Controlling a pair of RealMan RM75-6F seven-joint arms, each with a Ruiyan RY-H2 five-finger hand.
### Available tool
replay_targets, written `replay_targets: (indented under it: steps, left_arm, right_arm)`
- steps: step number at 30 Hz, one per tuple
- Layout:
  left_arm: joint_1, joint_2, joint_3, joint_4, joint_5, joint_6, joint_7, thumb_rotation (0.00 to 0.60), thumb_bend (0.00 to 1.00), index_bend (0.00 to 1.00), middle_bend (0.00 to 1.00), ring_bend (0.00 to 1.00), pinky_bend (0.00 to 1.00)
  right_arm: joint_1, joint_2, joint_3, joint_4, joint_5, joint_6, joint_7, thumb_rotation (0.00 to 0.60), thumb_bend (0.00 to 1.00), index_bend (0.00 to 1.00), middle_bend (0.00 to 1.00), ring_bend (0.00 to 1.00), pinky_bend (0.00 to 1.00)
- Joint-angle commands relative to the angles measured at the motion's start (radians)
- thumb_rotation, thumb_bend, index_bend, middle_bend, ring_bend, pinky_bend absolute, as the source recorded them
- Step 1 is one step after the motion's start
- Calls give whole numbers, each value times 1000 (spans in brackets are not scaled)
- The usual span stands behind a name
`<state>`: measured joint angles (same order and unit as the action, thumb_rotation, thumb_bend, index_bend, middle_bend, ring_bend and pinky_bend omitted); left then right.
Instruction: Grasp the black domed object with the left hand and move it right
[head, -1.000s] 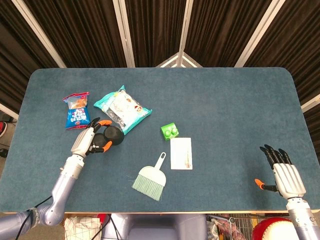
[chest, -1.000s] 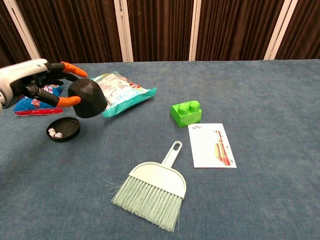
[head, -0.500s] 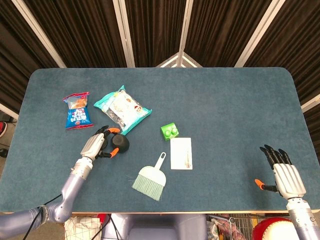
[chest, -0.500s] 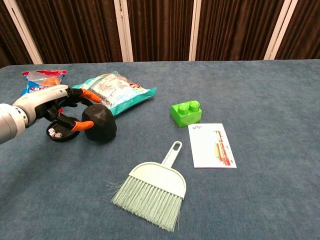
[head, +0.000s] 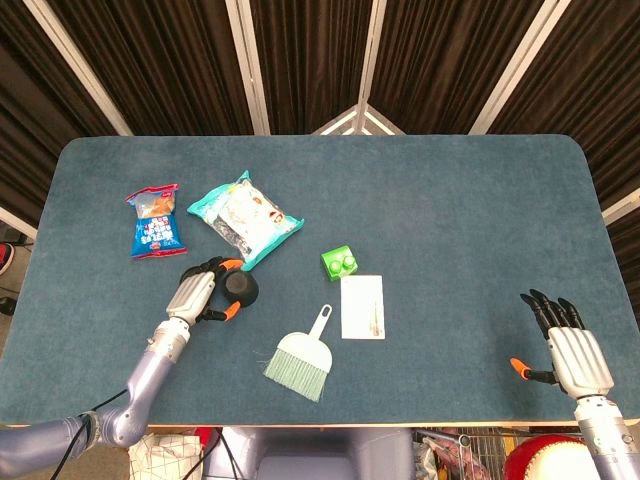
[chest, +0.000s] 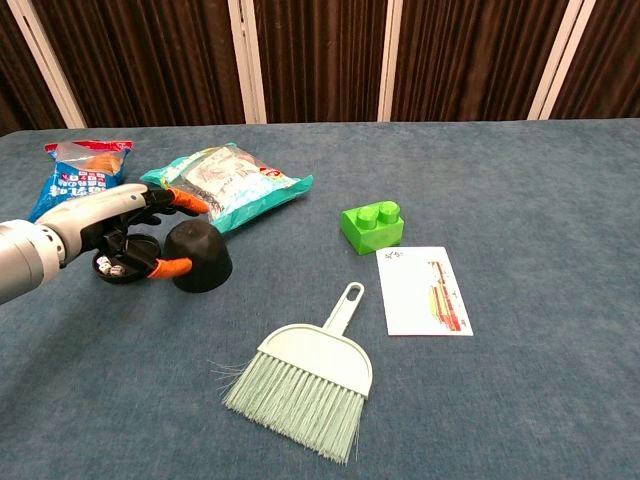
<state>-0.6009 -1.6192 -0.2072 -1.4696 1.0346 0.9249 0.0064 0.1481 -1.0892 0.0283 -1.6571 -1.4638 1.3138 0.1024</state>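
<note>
1. The black domed object (chest: 200, 258) sits flat on the table (chest: 520, 400), just right of a black dish (chest: 120, 268) holding what look like small dice. My left hand (chest: 118, 235) is curled around the dome, one orange fingertip over its top and another at its lower left edge. I judge that as letting go of it, with the table carrying its weight now.

2. Taking the dome as my landmark: left and behind it lies a blue snack packet (head: 154, 220); directly behind it, a teal snack bag (head: 243, 217) whose near edge is close to my upper fingertip.

3. To the dome's right and nearer to me lies a pale green dustpan brush (chest: 305, 378), handle pointing away from me. Further right of the dome sit a green building block (chest: 372, 226) and a white card (chest: 422, 290).

4. Far right of the dome, my right hand (head: 570, 352) hovers near the table's front edge, fingers spread, holding nothing.

5. Risks as I see them: the dome looks smooth and faceted, so a shallow pinch could let it slip or tip. Pulling my fingers away carelessly could drag the dish or scatter its contents. If I carry the dome further right, a low path could clip the brush handle.
</note>
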Motion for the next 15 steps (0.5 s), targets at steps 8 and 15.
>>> replay_targets:
  steps: [8, 15]
  left_arm:
    - [13, 75, 0, -95, 11, 31, 28, 600, 216, 82, 0, 0, 0]
    - [108, 269, 30, -343, 115, 191, 75, 600, 222, 90, 0, 0, 0]
  right_arm:
    - [-4, 6, -2, -6, 1, 4, -3, 600, 221, 98, 75, 124, 36]
    - [-6, 4, 3, -10, 5, 11, -9, 600, 222, 98, 75, 124, 36]
